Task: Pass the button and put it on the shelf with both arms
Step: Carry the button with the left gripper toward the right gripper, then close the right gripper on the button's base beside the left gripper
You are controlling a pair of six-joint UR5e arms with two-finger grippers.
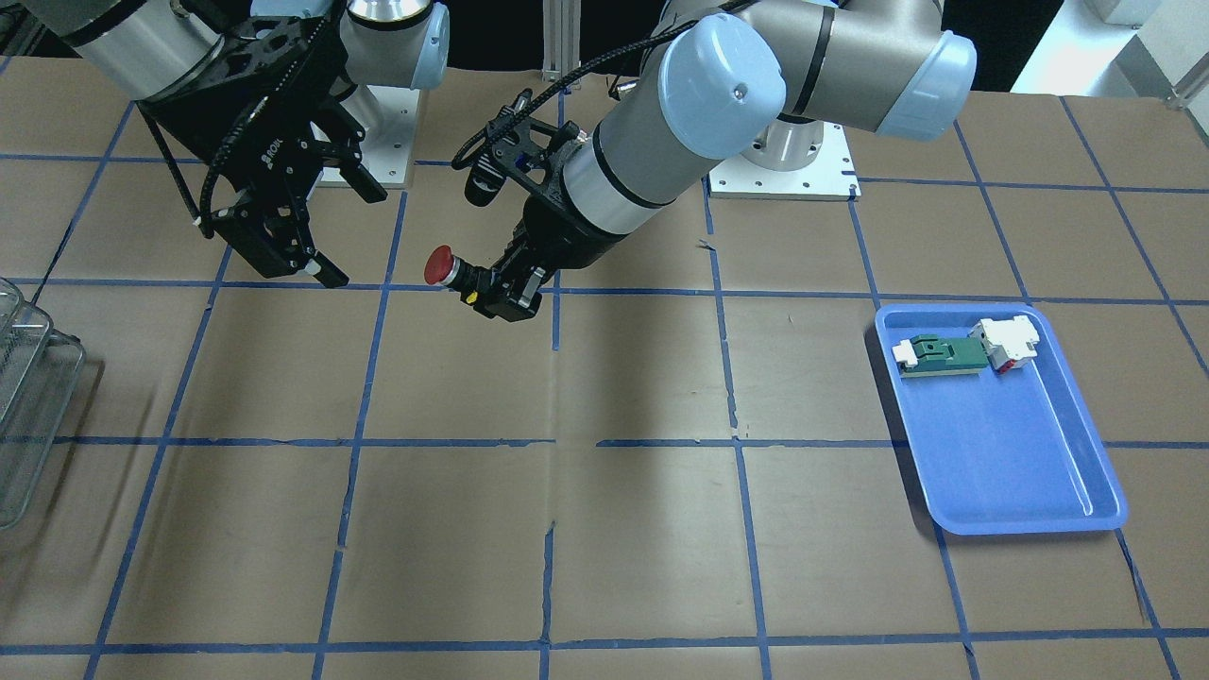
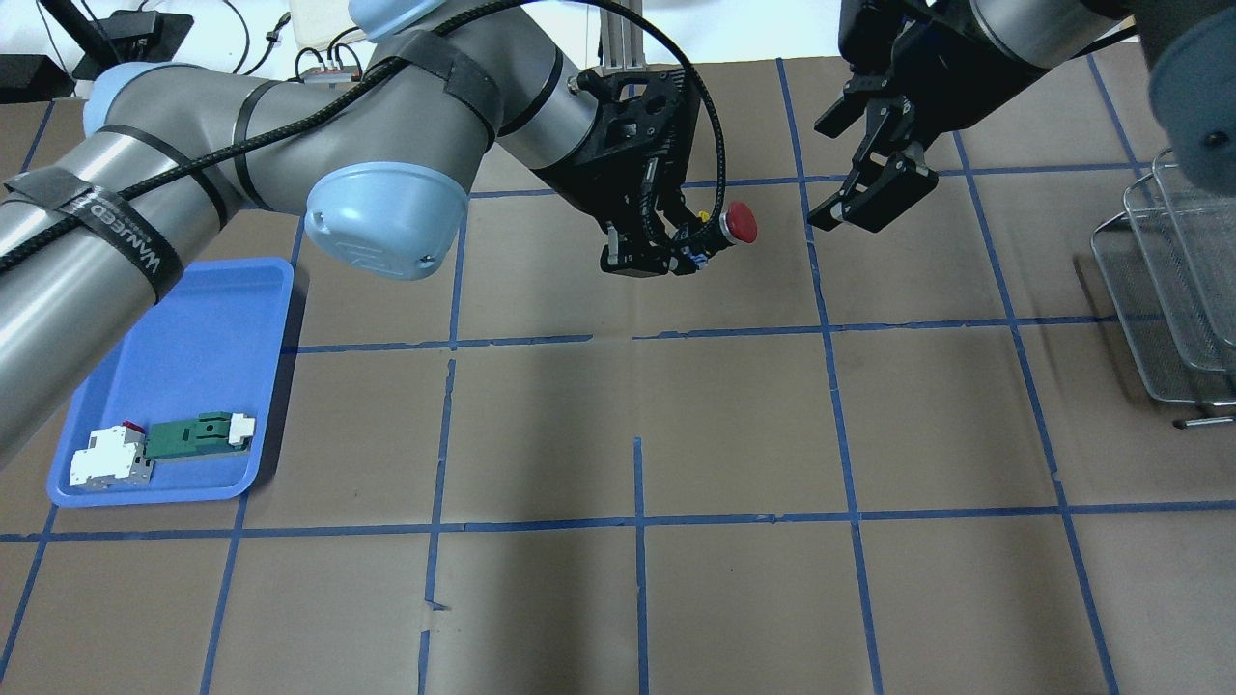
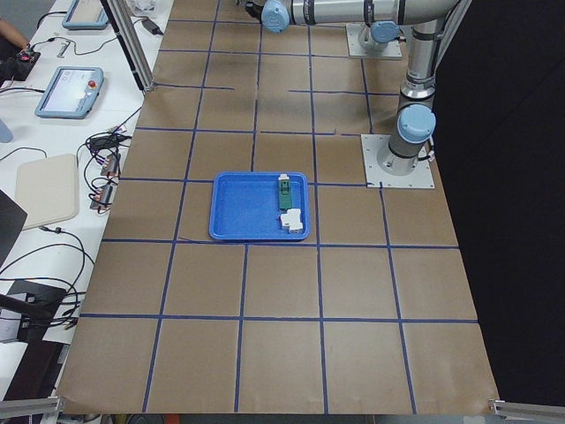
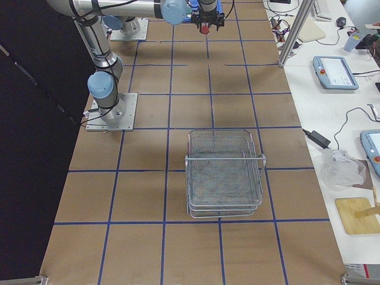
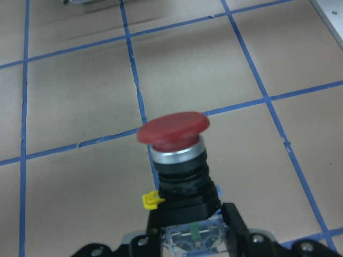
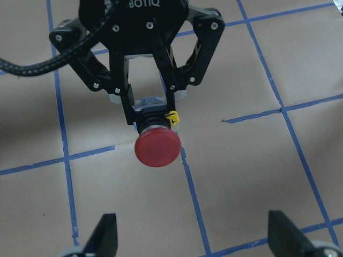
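Front-facing view: we see the left gripper [image 1: 486,288] clamped on the black body of the button [image 1: 437,265]. It is held in the air over the table's far middle, red cap aimed at the right gripper [image 1: 357,239], whose fingers [image 1: 316,266] stand spread, clear of the cap.
Overhead view: the gap between cap and right gripper shows plainly. The shelf [image 2: 1173,290] stands at the table's right edge, well apart, and the left arm [image 2: 126,241] hides a corner of the blue tray [image 2: 203,357].
Left side view: we get the whole tray, with the green-and-white part [image 3: 285,193] touching the white block [image 3: 291,219].
Right side view: the shelf shows whole.
Left wrist view: cap, silver collar and a yellow tab, close up.
Right wrist view: the cap faces us.
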